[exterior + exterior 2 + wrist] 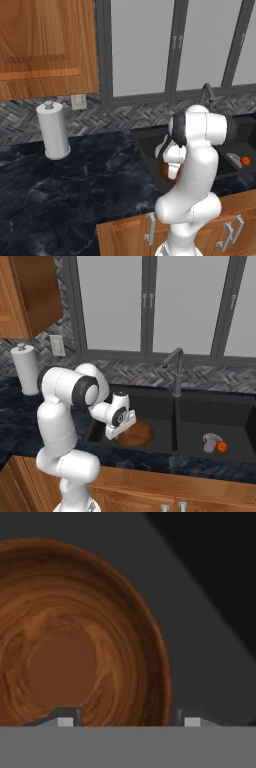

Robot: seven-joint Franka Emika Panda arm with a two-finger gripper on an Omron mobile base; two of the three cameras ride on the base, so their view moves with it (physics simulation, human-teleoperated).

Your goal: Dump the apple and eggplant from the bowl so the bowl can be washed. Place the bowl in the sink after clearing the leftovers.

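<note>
The brown wooden bowl [139, 434] sits upright and empty on the floor of the left basin of the black sink [165, 393]. In the hand view the bowl [75, 652] lies close below. My gripper [129, 721] is open, one fingertip [65, 720] over the bowl's inside and the other outside its rim, neither pressing on it. From the right base view the gripper [120, 432] hangs low at the bowl's left edge. The red-orange apple [222, 446] and the greyish-purple eggplant [210, 442] lie together in the right basin, also seen as the apple [245, 161] beside the eggplant [234, 159].
A dark gooseneck faucet [175, 372] rises behind the divider between the basins. A paper towel roll [53, 131] stands on the black marble counter [75, 185] to the left. Wooden cabinets hang upper left; windows run behind the sink.
</note>
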